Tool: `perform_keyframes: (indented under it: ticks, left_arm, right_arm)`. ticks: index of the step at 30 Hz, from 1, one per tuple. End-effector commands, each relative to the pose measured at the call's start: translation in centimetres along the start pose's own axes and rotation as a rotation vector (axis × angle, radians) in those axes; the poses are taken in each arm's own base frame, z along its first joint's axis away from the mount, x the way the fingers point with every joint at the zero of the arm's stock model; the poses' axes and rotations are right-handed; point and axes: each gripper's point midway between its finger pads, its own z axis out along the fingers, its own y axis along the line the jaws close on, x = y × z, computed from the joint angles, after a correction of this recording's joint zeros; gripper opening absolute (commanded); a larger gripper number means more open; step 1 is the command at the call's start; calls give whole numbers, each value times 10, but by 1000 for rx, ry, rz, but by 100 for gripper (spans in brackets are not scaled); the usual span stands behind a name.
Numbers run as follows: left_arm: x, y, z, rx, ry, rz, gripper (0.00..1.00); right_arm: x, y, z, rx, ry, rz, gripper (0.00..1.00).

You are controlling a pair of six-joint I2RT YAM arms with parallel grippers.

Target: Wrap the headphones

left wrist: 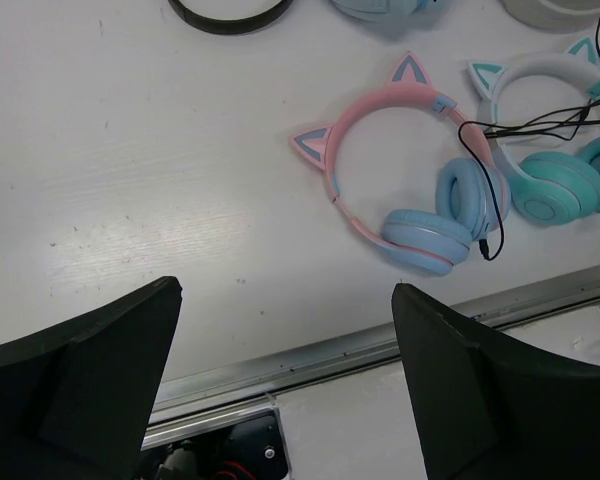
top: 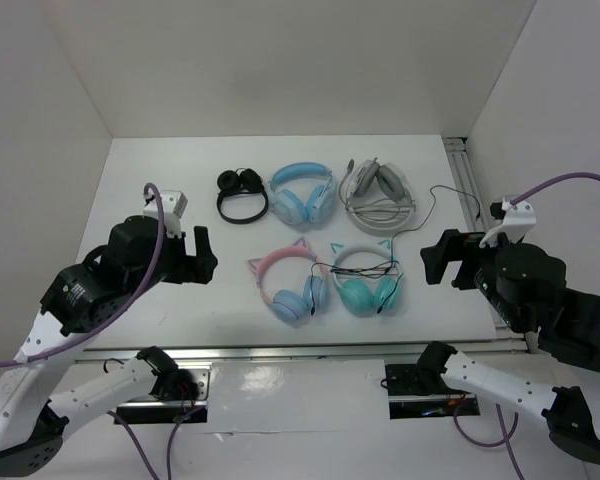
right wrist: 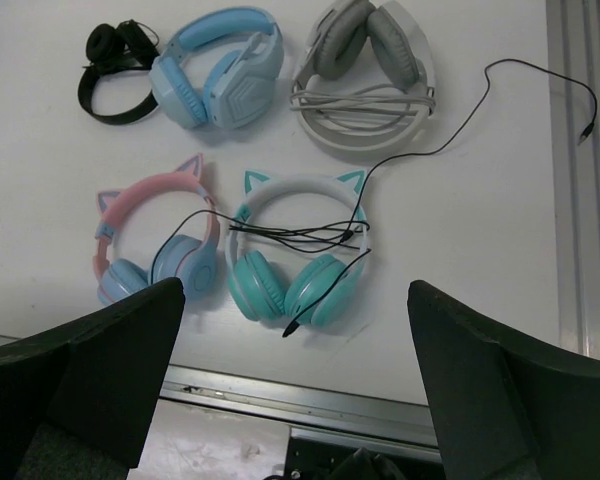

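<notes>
High rear overhead – two nearer wrist views downward, sharing the headphones (top: 286,303)

Headphones (top: 290,301) lie left of another pair (top: 359,293), cable (right wrist: 298,233) seemingly across it.

- A teal cat-ear pair (top: 360,293) is lying toward the front of the white table (top: 160,170).
- A plain light blue pair (top: 302,193) is resting at the back, sitting between a small black pair (top: 240,181) and a grey pair (top: 378,190).

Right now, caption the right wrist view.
Open right gripper frames teal cat-ear headphones, black cable draped across the pair.
</notes>
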Motion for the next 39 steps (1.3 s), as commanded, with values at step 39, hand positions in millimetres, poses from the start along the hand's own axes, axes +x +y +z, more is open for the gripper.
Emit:
perform_keyframes:
  ticks: [39]
  left_arm:
    - [71,-84,296,253,333,526,96]
  right_arm:
    - [51,72,-3,-467,60,19,100]
